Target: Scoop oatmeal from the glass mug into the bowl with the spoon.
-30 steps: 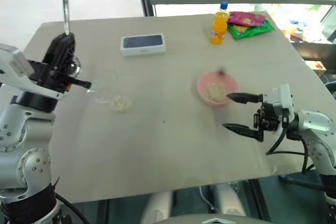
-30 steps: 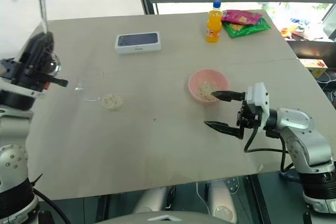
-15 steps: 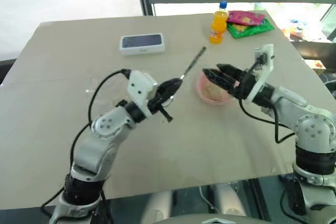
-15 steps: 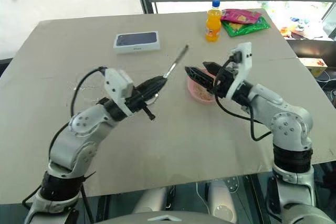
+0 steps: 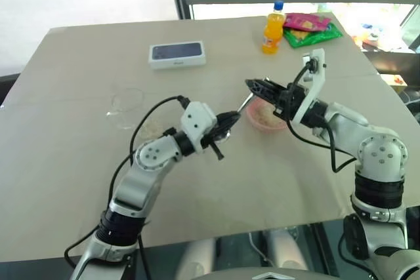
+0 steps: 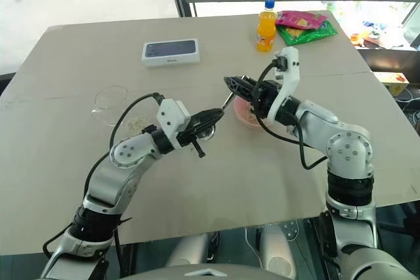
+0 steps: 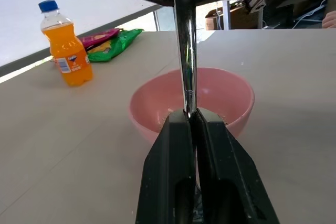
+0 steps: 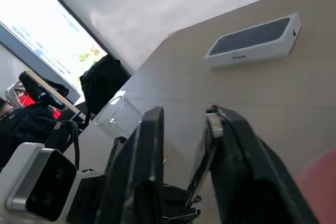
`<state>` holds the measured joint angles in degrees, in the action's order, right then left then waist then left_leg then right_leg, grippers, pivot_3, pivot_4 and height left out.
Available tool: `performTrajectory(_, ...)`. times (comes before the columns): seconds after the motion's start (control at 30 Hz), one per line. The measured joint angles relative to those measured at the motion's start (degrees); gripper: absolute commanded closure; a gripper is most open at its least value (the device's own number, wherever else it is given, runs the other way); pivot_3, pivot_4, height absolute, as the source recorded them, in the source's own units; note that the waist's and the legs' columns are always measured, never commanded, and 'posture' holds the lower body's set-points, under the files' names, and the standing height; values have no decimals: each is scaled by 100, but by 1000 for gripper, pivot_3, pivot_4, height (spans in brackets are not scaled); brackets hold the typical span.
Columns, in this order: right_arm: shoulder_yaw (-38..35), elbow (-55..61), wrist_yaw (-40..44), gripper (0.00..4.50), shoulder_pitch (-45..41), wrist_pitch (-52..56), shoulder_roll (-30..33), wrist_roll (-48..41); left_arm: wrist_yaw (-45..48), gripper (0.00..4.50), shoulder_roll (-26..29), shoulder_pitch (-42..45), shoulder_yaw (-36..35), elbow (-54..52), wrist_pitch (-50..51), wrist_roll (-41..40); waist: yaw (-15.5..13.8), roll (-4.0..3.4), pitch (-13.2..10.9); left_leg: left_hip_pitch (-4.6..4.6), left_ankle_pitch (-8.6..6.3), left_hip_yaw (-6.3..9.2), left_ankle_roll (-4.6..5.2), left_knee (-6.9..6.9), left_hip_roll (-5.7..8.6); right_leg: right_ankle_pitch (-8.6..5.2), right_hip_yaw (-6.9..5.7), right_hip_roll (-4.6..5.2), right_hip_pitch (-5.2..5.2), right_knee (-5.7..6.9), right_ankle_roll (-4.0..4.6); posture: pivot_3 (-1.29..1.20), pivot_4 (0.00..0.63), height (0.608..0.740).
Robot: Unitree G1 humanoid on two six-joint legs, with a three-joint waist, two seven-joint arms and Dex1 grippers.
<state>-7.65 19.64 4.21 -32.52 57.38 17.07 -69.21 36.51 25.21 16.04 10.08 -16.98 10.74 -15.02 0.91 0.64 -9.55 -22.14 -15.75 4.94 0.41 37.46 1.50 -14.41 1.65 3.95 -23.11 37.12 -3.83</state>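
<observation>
My left gripper (image 5: 233,119) is shut on the silver spoon (image 7: 184,51), holding it low on the handle over the middle of the table. The handle slants up to my right gripper (image 5: 251,85). In the right wrist view its fingers (image 8: 149,145) stand a little apart on either side of the handle, which lies against one of them. The pink bowl (image 5: 266,117) sits just beyond and below both grippers, with pale oatmeal in it. The glass mug (image 5: 128,101) stands apart to the left. A clump of oatmeal (image 5: 152,129) lies on the table beside it.
An orange drink bottle (image 5: 273,29) and snack packets (image 5: 312,29) stand at the far right of the table (image 5: 262,188). A white phone box (image 5: 177,54) lies at the far middle. A black cable hangs from each wrist.
My left arm swung in from the far left and lowered the spoon toward the bowl. My right gripper rose, rolled, and narrowed its fingers around the handle's end.
</observation>
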Motion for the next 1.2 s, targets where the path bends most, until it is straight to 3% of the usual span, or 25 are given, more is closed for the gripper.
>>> performTrajectory(0.3,25,6,87,4448,69,-54,41,150,93,4500,-165,-46,-51,80,-10,14,5,0,0,-3,-3,-3,7,7,0,0,6,0,-15,33,0,0,150,740)
performTrajectory(0.33,25,4,88,4500,67,-61,42,161,89,3813,-196,-51,-59,80,9,-3,5,0,0,-3,-4,-3,8,9,0,0,6,0,-16,37,0,0,150,740)
performTrajectory(0.37,27,-12,76,4500,62,-60,44,197,65,3553,-246,-53,-85,76,10,-37,5,0,0,-3,-4,-3,8,12,0,0,7,0,-17,44,0,0,150,740)
performTrajectory(0.47,-25,-208,19,4500,48,-61,67,271,-175,2200,-330,-72,-258,50,-173,71,9,0,0,-2,-3,-3,8,22,0,0,9,-1,-19,57,0,0,150,740)
performTrajectory(0.57,-313,-496,-55,4500,-40,-142,137,272,-799,2200,-384,-393,-839,-381,-643,496,24,0,0,-2,-3,-11,7,25,-2,0,21,-3,-24,62,0,0,150,740)
performTrajectory(0.67,-701,-879,-90,4500,-119,-271,305,335,-956,2200,-177,-1220,-1277,-1049,-979,718,19,-4,2,-3,-3,-28,7,25,-5,-1,40,-3,-27,57,0,0,150,740)
performTrajectory(0.8,-955,-1475,-117,4500,-280,-445,463,603,-1441,2200,-296,-2155,-1763,-1557,-1320,1277,-21,-2,1,-5,-4,-42,10,25,-6,0,53,-2,-33,60,-1,0,150,740)
performTrajectory(1.0,-1036,-1987,57,4500,-367,-679,744,1158,-2282,2200,-1193,-3833,-2269,-2333,-1718,1925,-6,-3,2,1,-6,-63,12,25,-13,0,74,-1,-34,62,-1,0,150,740)
performTrajectory(1.2,-1033,-2179,181,4500,-655,-772,539,1358,-2671,2200,-1746,-4268,-2726,-2159,-1629,1523,1,-3,2,11,-6,-61,13,26,-18,0,71,-18,-31,76,0,0,150,740)
